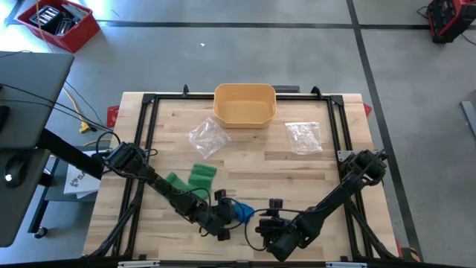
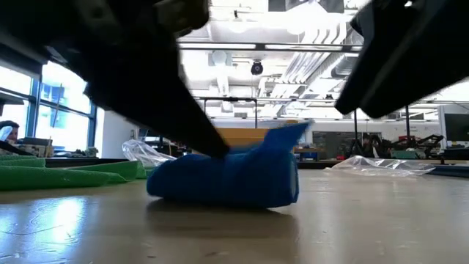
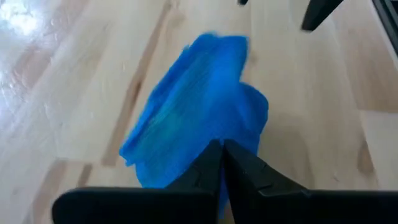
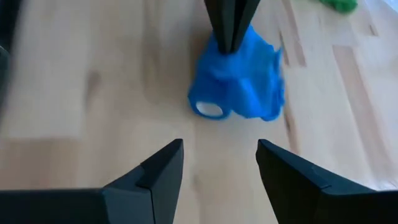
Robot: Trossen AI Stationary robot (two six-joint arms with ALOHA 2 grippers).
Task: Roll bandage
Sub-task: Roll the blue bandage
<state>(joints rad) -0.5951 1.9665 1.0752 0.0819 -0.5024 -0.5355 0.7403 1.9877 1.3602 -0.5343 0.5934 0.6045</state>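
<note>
The blue bandage [image 4: 239, 81], a loose roll with an open end [image 4: 210, 109], lies on its side on the wooden table [image 1: 245, 160] near the front edge. My left gripper [image 3: 222, 152] comes from the table's left and is shut on the roll's top. My right gripper [image 4: 219, 152] hovers open just to the bandage's right, a short gap away, with nothing between its fingers. In the low view the bandage [image 2: 227, 180] rests on the table, with one corner [image 2: 293, 133] sticking up. My left gripper pinches a bit of cloth on the upper side of the blue bandage [image 4: 231, 51] between its two fingertips [image 3: 211, 163]. The fingers slant down from the table's left. The roll stays lying on the table under them [image 2: 220, 198]; how many layers are caught I cannot tell.
Two green bandages [image 1: 201, 175] [image 1: 175, 181] lie left of the blue one. Two clear plastic bags [image 1: 207, 138] [image 1: 303, 136] lie mid-table, and a yellow bin [image 1: 245, 104] stands at the far edge. A black frame [image 1: 149, 126] borders the table.
</note>
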